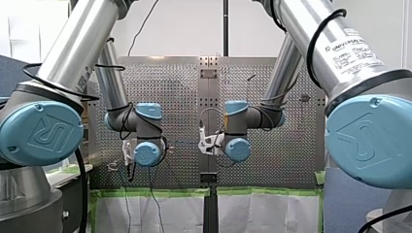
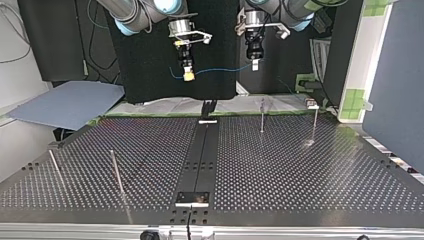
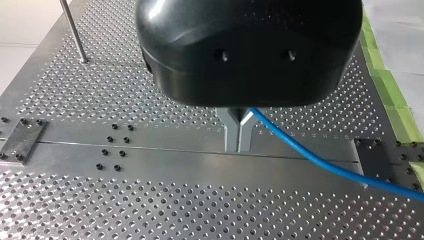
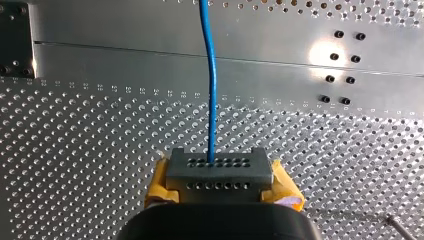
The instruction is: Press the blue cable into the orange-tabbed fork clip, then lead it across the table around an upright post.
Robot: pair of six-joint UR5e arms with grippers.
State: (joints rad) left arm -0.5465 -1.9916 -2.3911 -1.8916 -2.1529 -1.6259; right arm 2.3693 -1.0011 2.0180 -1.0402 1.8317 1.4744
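1. Closest to the lens in the left wrist view, my left gripper (image 3: 239,142) shows a black housing and two metal fingers (image 3: 231,135) pressed together at the tips. The blue cable (image 3: 310,157) emerges from between them near their roots, so they are clamped on it.
2. From those fingers the cable runs off to one side, raised above the central metal strip (image 3: 150,150), and passes over the corner of a dark end plate (image 3: 372,157).
3. My right gripper (image 4: 215,167) is closed narrow on the same cable. Its yellow pads (image 4: 160,182) flank a grey perforated block (image 4: 220,175), and the cable leaves the block's middle and goes straight ahead over the table.
4. Seen in the top view, the cable hangs as a nearly level span in the air between the two grippers, above the far edge of the perforated table (image 2: 300,170). A short free end sticks out beyond my right gripper towards that view's left.
5. Four thin upright posts stand on the table, all well apart from the cable: the far post (image 2: 262,116) and the outer far post (image 2: 315,125) at the top view's right, and the near post (image 2: 116,172) and the outer near post (image 2: 55,167) at its left.
6. Green tape (image 3: 395,115) lines the table's edge beside the dark end plate.
7. Off the table, at the top view's left, lies a blue-grey sheet (image 2: 65,102).
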